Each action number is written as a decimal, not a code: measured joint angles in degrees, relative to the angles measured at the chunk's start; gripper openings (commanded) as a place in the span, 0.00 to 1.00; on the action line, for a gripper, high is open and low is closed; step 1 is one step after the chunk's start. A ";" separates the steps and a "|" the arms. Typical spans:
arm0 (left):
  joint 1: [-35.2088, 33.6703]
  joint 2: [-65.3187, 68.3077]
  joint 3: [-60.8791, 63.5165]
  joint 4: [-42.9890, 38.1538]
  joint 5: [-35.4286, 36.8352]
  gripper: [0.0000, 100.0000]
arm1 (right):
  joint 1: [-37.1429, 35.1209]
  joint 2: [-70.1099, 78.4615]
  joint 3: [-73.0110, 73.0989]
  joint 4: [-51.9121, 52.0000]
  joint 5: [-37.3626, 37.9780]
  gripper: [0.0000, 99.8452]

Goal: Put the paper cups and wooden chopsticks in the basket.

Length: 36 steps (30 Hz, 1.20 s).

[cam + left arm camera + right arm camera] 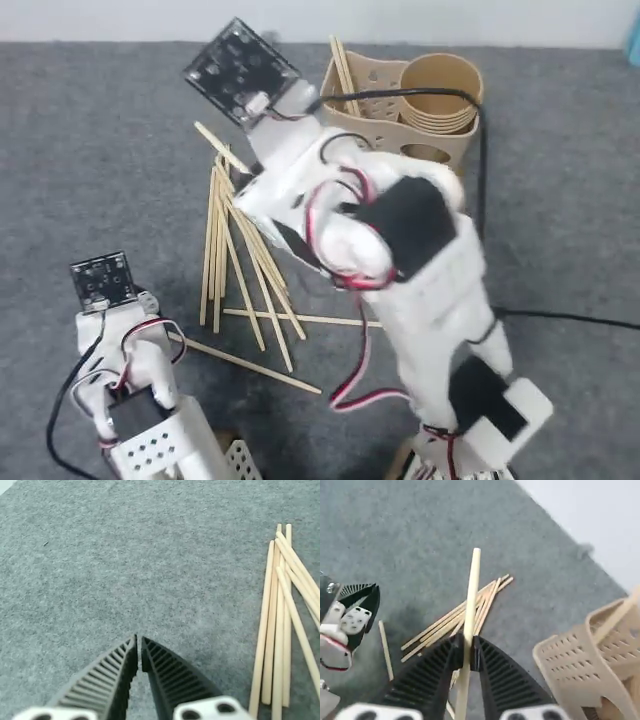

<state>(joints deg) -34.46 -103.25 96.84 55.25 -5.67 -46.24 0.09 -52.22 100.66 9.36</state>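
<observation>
Wooden chopstick (pixel 472 590) is pinched in the right pincer (pixel 465 645). It should be carried over the basket (pixel 570 665) at the table's far edge and lowered tip-first before release. Paper cups (pixel 440 95) are stacked inside. Left pincer (pixel 139 642) closed, empty.

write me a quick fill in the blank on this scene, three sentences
The right gripper is shut on one ____.
The stacked paper cups sit inside the ____.
The left gripper is shut and holds ____.
Missing words: chopstick; basket; nothing.
</observation>
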 measured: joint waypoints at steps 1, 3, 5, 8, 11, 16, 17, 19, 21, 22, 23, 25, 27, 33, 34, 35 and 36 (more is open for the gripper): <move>0.00 0.00 0.00 0.00 0.00 0.02 | 0.88 -0.70 0.00 0.00 0.00 0.01; 0.00 0.00 0.00 0.00 0.00 0.02 | 2.64 -1.58 0.18 0.00 0.00 0.01; 0.00 0.00 0.00 0.00 0.00 0.02 | 3.08 -2.20 0.18 0.00 0.00 0.01; 0.09 0.00 0.00 0.00 0.00 0.02 | 3.08 -4.84 1.58 0.09 0.00 0.01; 0.09 0.00 0.00 0.00 0.00 0.02 | 3.08 -9.05 4.92 0.09 -0.97 0.01; 0.00 0.00 0.00 0.00 0.00 0.02 | 3.08 -16.88 14.68 -0.35 -1.32 0.01; 0.00 0.00 0.00 0.00 0.00 0.02 | 2.90 -18.64 17.58 -0.97 -1.32 0.01; 0.00 0.00 0.00 0.00 0.00 0.02 | 2.81 -22.59 24.09 -3.69 -1.32 0.01; 0.09 0.00 0.00 0.00 0.00 0.02 | 2.99 -27.60 32.00 -8.26 -1.32 0.01; 0.09 0.00 0.00 0.00 0.00 0.02 | 2.99 -30.42 36.48 -11.16 -1.32 0.01; 0.09 0.00 0.00 0.00 0.00 0.02 | 3.08 -33.23 41.23 -14.51 -1.32 0.01; 0.09 0.00 0.00 0.00 0.00 0.02 | 4.48 -38.68 50.73 -21.71 -1.32 0.01; 0.00 0.00 0.00 0.00 0.00 0.02 | 6.42 -43.34 59.52 -28.84 -1.32 0.01; 0.09 0.00 0.00 0.00 0.00 0.02 | 11.96 -48.35 72.44 -43.87 -1.32 0.01; 0.09 0.00 0.00 0.00 0.00 0.02 | 12.66 -48.35 73.58 -46.07 -1.32 0.01; 0.09 0.00 0.00 0.00 0.00 0.02 | 13.54 -48.35 74.90 -48.53 -1.32 0.01; 0.09 0.00 0.00 0.00 0.00 0.02 | 14.24 -48.44 76.40 -51.08 -1.32 0.01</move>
<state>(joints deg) -34.37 -103.25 96.84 55.25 -5.67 -32.00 -48.35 24.18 49.58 8.04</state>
